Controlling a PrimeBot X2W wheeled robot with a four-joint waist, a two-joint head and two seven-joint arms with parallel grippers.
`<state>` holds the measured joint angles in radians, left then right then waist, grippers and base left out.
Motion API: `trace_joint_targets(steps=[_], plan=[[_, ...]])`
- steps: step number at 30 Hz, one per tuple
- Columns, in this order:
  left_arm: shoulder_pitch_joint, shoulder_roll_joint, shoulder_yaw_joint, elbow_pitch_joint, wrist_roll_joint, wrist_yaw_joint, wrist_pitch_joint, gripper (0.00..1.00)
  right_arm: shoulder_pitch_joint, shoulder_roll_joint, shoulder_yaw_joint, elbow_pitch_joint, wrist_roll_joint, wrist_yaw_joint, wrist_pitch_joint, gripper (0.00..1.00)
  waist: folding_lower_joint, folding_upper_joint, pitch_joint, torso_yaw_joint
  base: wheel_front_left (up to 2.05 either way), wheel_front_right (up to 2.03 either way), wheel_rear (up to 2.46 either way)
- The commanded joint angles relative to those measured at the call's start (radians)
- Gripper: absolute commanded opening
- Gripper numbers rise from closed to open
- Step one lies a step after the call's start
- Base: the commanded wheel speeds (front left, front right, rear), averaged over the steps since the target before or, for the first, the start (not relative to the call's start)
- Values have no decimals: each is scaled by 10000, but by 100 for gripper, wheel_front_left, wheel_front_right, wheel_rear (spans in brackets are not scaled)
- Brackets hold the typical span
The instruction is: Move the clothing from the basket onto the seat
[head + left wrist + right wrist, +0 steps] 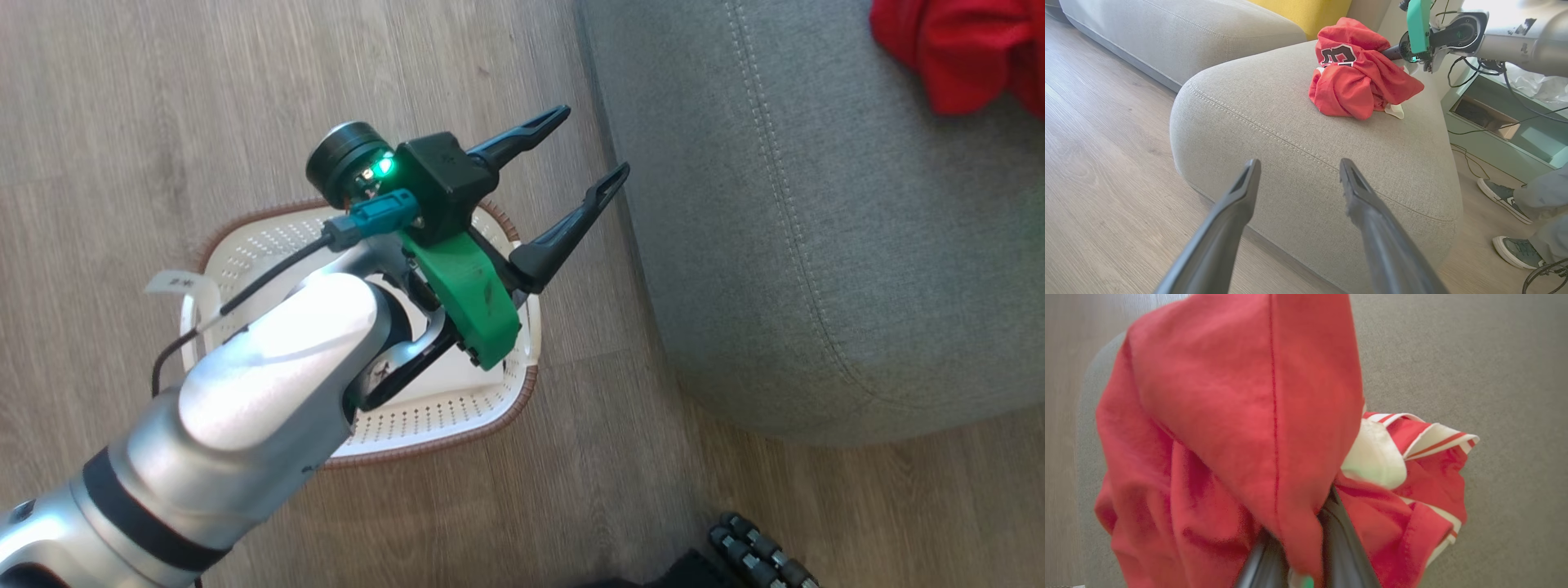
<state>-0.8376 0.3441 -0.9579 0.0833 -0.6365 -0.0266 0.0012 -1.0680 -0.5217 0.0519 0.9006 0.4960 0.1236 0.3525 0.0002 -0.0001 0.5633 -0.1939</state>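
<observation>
The right gripper is pinching a fold of the clothing, its two dark fingers nearly together with red cloth caught between them. The bundle is sitting on top of the grey seat, bunched into a loose heap of bright red fabric. One garment is a jersey, showing a black-and-white numeral on one side and white striped trim on the other. From the left wrist view, the right gripper is reaching into the heap from the far side.

The left gripper is hanging with its fingers spread wide and nothing between them, pointing toward the seat's rounded corner. A double line of pale stitching is running round that corner, and the red heap is lying well back from it, with bare grey fabric all around.

A strip of wooden floor is showing between the seat and the basket. The left arm is crossing over the basket's middle, and what shows of its inside is white perforated plastic within a brown rim. Off beyond the seat, a person's grey shoes are standing on the floor.
</observation>
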Motion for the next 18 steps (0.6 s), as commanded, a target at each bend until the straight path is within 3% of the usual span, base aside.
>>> trace_joint_targets(steps=[1, 2, 3, 18], plan=[[-291, 57, 356, -289, 40, -48, -103, 100, -56, -206, 53, -231, 67, 71, 129, 55, -2, 1, -64, 13, 0, 0, 0], [-272, 33, 352, -254, 20, -45, -129, 100, -76, -206, 120, -213, 131, 71, 308, 95, -2, 1, -117, 17, 0, 0, 0], [-259, 18, 355, -222, 4, -41, -161, 100, -77, -214, 201, -225, 189, 71, 443, 100, -2, 1, -177, 20, 0, 0, 0], [342, 11, 359, 298, -359, 76, -569, 100, 878, -641, 1660, -1026, 773, 71, 955, 100, -2, 1, -1790, -375, 0, 0, 0]])
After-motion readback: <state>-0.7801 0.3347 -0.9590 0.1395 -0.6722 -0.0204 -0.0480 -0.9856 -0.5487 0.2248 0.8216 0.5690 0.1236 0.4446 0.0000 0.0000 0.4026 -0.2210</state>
